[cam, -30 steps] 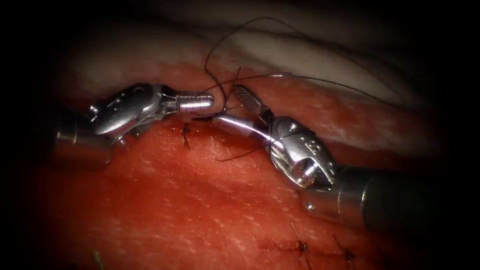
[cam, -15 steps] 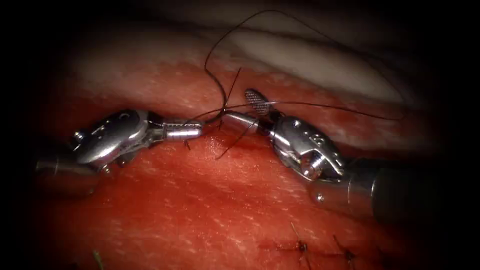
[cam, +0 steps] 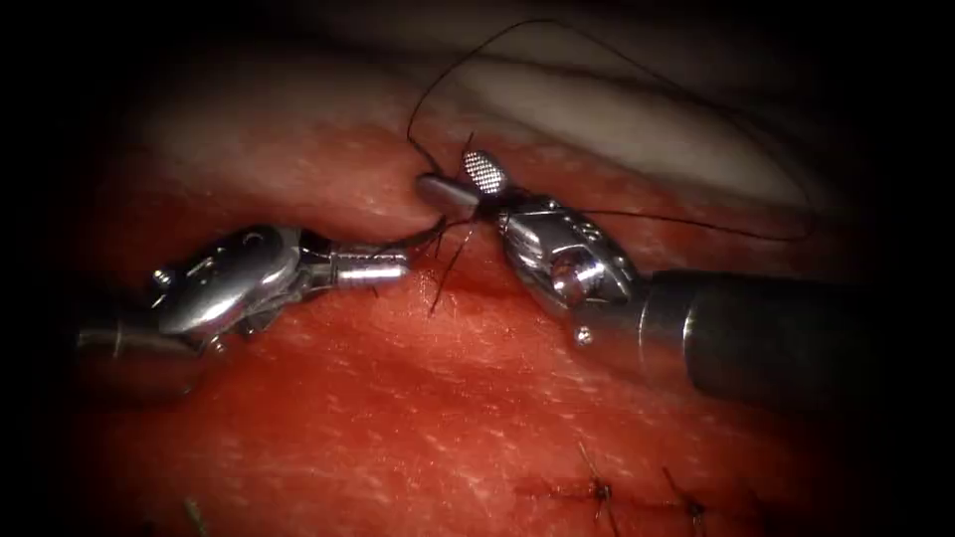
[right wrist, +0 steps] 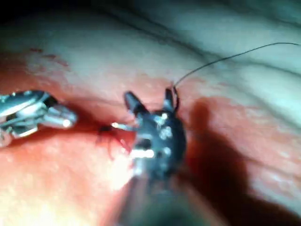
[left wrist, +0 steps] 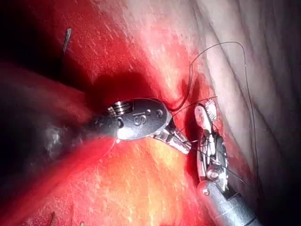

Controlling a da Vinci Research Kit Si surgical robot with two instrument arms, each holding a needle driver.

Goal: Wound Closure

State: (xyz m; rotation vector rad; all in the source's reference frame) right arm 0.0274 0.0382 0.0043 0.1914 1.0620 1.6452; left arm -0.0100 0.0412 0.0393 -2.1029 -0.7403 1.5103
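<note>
Steel left claw (cam: 383, 268), clenched on thread (cam: 423, 236) beside the cut, keeping the strand taut. Right claw (cam: 466, 183), released, jaws spread astride thread above the cut, gripping nothing. Needle: whereabouts cannot be told. Tissue (cam: 398, 398): finished stitches (cam: 600, 489) toward its lower-right edge.

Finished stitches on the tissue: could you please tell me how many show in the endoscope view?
2 clearly: one knot and another right of it, both low on the tissue. More may lie hidden under the tools or in the dark edges.

Dim dark-edged endoscope view, metal glare, blurred right wrist view
</note>
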